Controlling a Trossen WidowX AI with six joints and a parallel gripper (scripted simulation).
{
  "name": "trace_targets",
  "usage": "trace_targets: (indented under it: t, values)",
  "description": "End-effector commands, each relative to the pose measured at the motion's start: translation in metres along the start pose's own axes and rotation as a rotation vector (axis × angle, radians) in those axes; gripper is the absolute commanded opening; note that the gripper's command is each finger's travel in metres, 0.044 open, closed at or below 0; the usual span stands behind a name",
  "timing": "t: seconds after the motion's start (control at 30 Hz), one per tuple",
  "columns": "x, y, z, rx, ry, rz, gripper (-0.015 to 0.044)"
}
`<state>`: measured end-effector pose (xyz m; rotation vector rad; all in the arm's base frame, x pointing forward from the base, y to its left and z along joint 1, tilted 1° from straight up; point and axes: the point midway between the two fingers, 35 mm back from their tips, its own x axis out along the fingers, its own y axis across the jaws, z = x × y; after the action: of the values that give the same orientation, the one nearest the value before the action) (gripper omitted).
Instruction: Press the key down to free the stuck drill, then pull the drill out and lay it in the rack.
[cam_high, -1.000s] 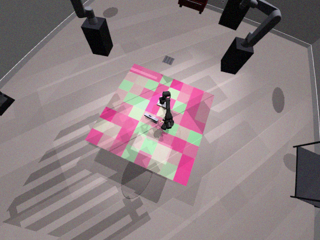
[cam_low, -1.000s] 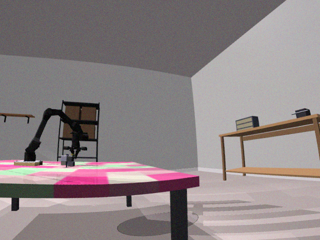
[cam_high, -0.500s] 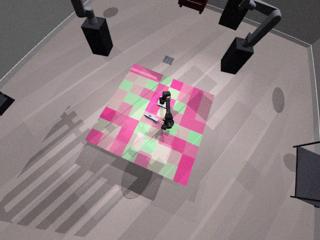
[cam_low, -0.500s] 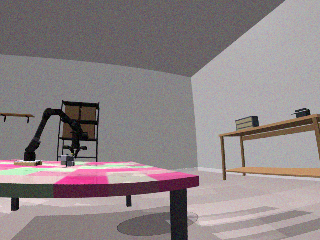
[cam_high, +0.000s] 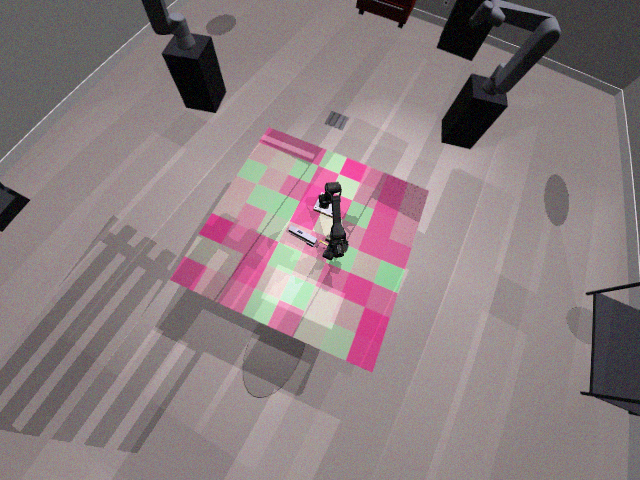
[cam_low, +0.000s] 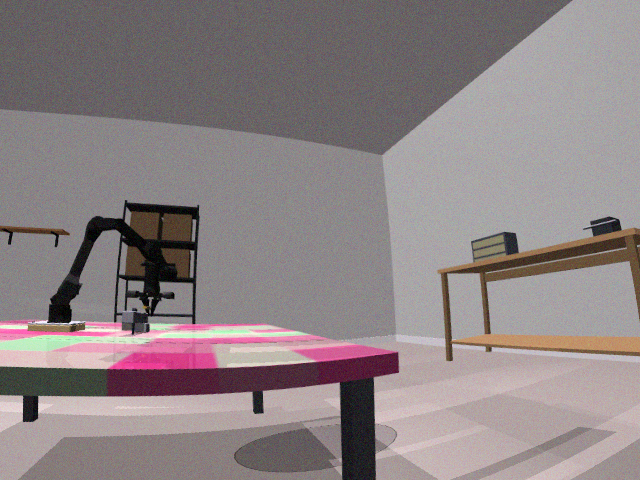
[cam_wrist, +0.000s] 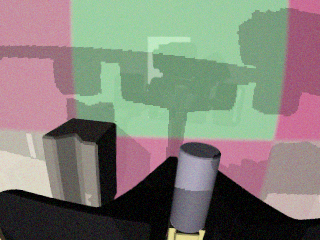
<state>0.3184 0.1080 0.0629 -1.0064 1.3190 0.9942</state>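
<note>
My gripper (cam_high: 327, 253) (cam_low: 150, 313) points down and is closed on the drill, which shows in the wrist view as a grey cylinder (cam_wrist: 194, 185) with a yellow part (cam_wrist: 186, 234) below it in the picture. A speck of yellow (cam_low: 146, 308) also shows by the fingertips in the exterior view. A grey block with a V-shaped notch (cam_wrist: 75, 170) stands left of the drill in the wrist view, partly hidden by a finger. A long pale bar (cam_high: 296, 230) lies beside the gripper in the top view. I cannot tell the rack and the key apart for certain.
The patchwork table (cam_high: 336, 304) (cam_low: 258, 377) carries the arm, whose base plate (cam_high: 318, 208) (cam_low: 38, 327) stands behind the bar. Grey blocks (cam_low: 133, 321) stand close below the gripper in the exterior view. Shadows fall over the table.
</note>
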Motion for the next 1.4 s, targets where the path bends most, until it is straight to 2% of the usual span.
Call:
trace_targets:
  t: [0.0,1.37]
  values:
    - [-0.001,0.006,0.001,0.001,-0.003,-0.001,0.0000]
    - [-0.004,0.074,0.016,0.001,-0.005,0.005,0.0000]
